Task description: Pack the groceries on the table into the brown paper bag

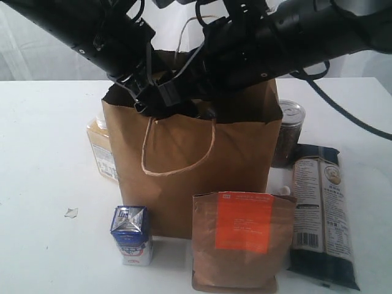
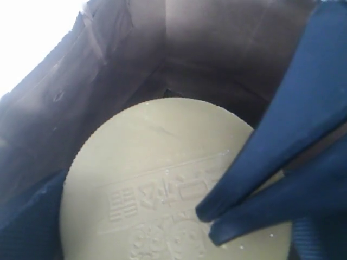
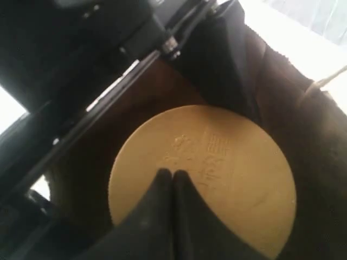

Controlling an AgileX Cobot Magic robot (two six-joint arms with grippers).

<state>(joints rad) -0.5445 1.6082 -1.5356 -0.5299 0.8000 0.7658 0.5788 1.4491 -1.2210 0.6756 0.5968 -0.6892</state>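
The table [image 1: 43, 184] is plain white. The brown paper bag [image 1: 184, 153] is kraft brown, darker inside. The jar lid [image 3: 217, 168] is tan with raised lettering. The pouch [image 1: 242, 245] is brown with an orange label — the carton [image 1: 131, 236] blue and white, the noodle packet [image 1: 321, 220] dark blue, the bottle [image 1: 103, 150] yellow with grain, the tin [image 1: 288, 131] dark.

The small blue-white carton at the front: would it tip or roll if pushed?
Probably tips fairly easily: the carton stands upright on a narrow base, taller than wide. Flat sides suggest sliding, not rolling. Likely light, being small.
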